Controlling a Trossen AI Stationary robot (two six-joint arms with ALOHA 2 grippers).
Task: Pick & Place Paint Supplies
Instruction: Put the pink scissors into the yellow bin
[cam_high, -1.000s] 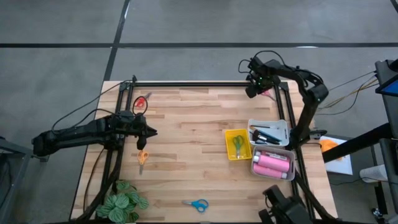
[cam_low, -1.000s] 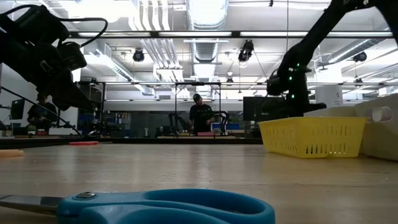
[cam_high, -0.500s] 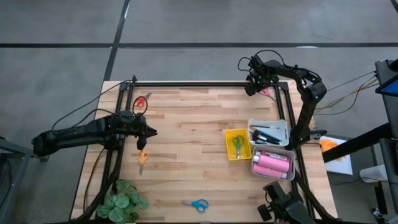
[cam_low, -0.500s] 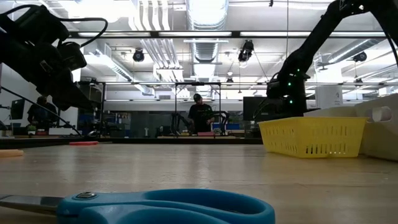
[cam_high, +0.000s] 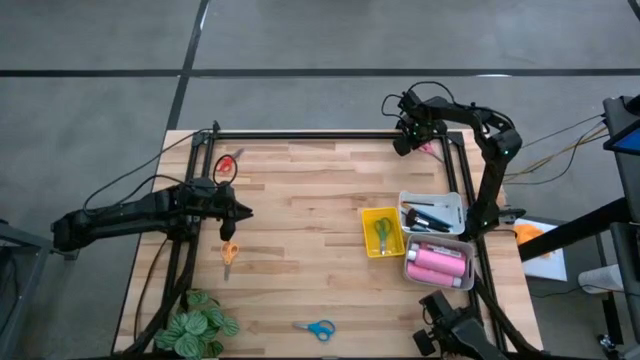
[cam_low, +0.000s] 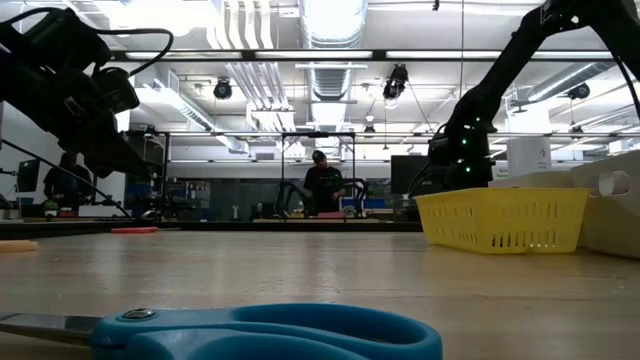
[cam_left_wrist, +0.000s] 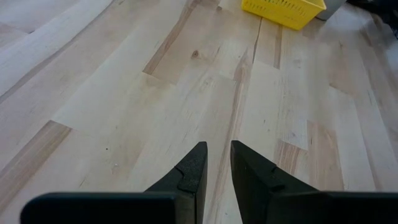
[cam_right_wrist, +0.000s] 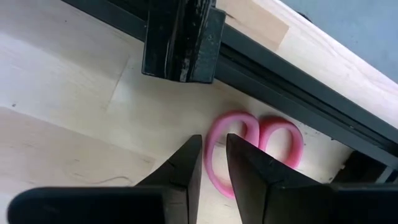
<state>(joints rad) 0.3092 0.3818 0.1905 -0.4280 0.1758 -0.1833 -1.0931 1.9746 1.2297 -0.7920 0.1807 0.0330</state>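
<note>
The table (cam_high: 300, 200) is a pale butcher-block top of light wooden planks, edged by a black metal frame (cam_high: 320, 135), standing on a grey floor crossed by dark lines; seen from table height, the room behind is a wide workshop with bright ceiling lights, pipes and ducts, benches, and a person (cam_low: 322, 185) standing far off in the middle. On the right side of the table a yellow tray (cam_high: 381, 231) holds green-handled scissors (cam_high: 383, 230), beside it a white tray (cam_high: 433, 213) holds dark brushes (cam_high: 425, 218), and a second white tray (cam_high: 440, 264) nearer the front holds pink paint bottles (cam_high: 438, 262). Loose on the wood lie orange scissors (cam_high: 229, 252) at the left, red scissors (cam_high: 225, 164) near the back left corner, blue scissors (cam_high: 318, 328) at the front edge, and pink scissors (cam_right_wrist: 255, 146) at the back right by the frame rail, their two looped handles lying flat. A leafy green plant (cam_high: 200, 328) sits at the front left corner. The left gripper (cam_left_wrist: 214, 163) hangs over bare wood just above the orange scissors, its fingers a narrow slit apart and holding nothing. The right gripper (cam_right_wrist: 213, 158) hovers right over the pink scissors' handles, fingers likewise only a narrow gap apart, empty
</note>
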